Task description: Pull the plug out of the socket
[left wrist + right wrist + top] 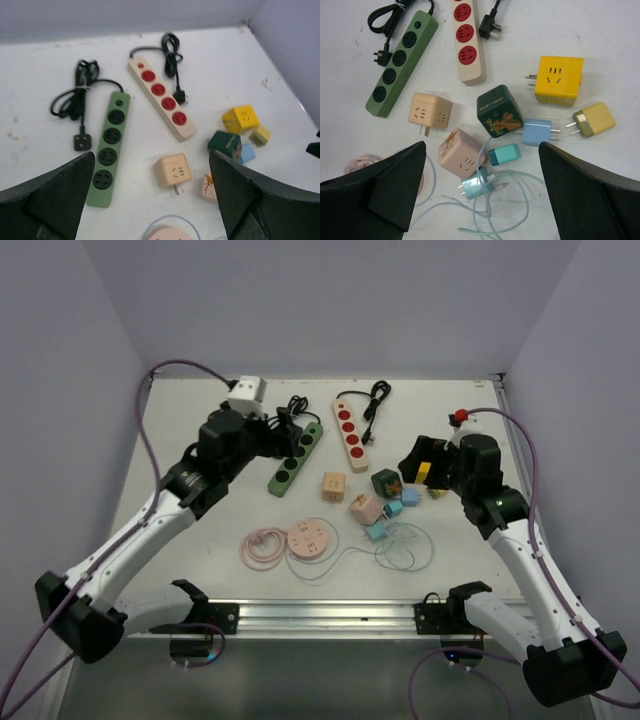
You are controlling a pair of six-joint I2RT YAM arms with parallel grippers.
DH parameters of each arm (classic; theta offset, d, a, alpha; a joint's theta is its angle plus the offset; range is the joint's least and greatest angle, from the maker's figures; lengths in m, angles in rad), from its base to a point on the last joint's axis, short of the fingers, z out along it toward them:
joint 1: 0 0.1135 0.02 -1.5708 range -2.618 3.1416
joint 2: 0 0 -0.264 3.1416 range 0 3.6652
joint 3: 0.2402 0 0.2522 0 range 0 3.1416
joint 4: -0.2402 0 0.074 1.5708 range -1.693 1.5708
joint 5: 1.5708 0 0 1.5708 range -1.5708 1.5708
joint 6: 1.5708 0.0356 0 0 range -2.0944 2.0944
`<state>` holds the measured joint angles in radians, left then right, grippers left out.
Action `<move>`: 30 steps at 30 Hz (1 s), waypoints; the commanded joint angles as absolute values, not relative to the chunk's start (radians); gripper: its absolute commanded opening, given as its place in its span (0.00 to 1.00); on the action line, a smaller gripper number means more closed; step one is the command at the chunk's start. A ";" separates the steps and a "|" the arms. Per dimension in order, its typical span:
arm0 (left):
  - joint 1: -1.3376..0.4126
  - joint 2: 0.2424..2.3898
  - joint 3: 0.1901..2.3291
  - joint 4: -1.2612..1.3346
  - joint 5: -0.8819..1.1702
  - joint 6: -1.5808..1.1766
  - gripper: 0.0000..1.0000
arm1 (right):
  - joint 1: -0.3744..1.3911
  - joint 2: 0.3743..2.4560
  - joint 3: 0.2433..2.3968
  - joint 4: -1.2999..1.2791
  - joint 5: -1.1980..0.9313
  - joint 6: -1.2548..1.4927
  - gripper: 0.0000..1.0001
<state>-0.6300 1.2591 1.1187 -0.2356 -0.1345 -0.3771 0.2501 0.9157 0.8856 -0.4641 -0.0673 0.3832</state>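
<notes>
On the white table (260, 500), toward its far left, the green power strip (107, 150) lies flat, its four black sockets facing up. Its black plug (82, 141) lies on the table just beside the strip's left edge, apart from it. The plug's black cord (75, 97) is bundled in a loose coil at the strip's far end.

The left gripper (151, 155) hangs above this area. Both its fingers stand wide apart and nothing lies between them. In the overhead view it sits over the far end of the green strip, next to the coiled cord.

The right gripper (481, 145) is likewise spread wide and holds nothing. It is raised over the cluster of small adapters on the right half of the table.

A cream strip (162, 97) with four red sockets lies just to the right of the green one. Its own black plug lies loose against its right edge.

The cluster holds a peach cube adapter (430, 111), a dark green cube (499, 111), a pink cube (461, 152), a yellow cube (559, 80), a blue charger (536, 131) and an olive-and-yellow charger (595, 120). The dark green cube, pink cube and blue charger lie close together. The yellow cube and olive-and-yellow charger lie to their right.

A round pink socket (309, 539) with a coiled pink lead lies nearer the arm bases.
</notes>
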 commanded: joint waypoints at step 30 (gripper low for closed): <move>-0.403 0.788 0.785 -0.322 -0.456 -0.275 1.00 | 0.252 1.005 0.907 -0.462 0.137 0.383 0.99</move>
<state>-0.4126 0.7929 0.7761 -0.3386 -0.4568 -0.2939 0.2504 1.0264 0.8974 -0.4870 0.1390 0.3744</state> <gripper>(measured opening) 0.996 0.986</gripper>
